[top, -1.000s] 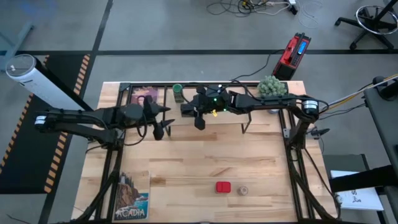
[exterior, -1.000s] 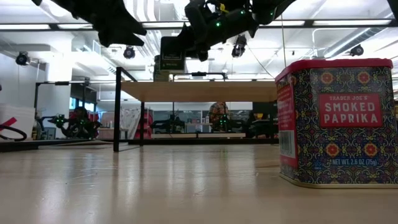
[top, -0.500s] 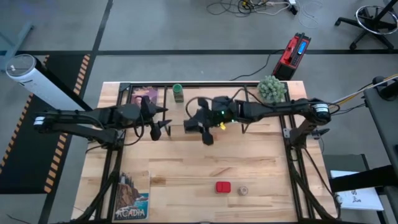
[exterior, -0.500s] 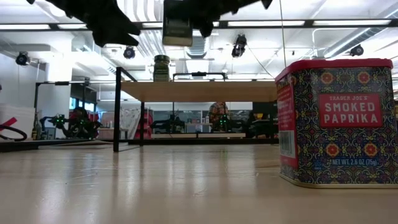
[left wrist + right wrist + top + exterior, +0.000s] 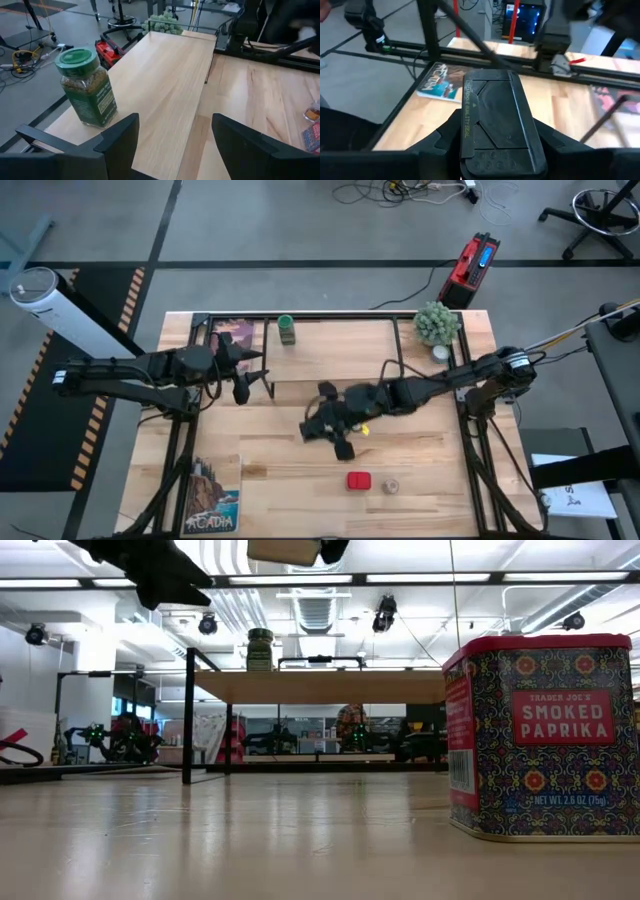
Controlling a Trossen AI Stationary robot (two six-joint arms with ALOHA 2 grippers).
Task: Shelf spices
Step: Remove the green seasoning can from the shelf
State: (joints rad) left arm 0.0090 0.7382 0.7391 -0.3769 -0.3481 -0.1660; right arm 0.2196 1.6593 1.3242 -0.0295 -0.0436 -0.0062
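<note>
Right gripper (image 5: 338, 442) clamped on a squat dark jar (image 5: 497, 125), over mid-table, 11 o'clock of the red square tin (image 5: 359, 480). Left gripper (image 5: 252, 377) fingers apart, empty, at the light wooden shelf (image 5: 340, 350) edge, 7 o'clock of the green-capped jar (image 5: 287, 329) standing on it.

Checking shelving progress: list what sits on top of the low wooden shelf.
On the light wooden shelf only the green-capped spice jar stands upright, near one end. The rest of its top shows bare; nothing covers it.
</note>
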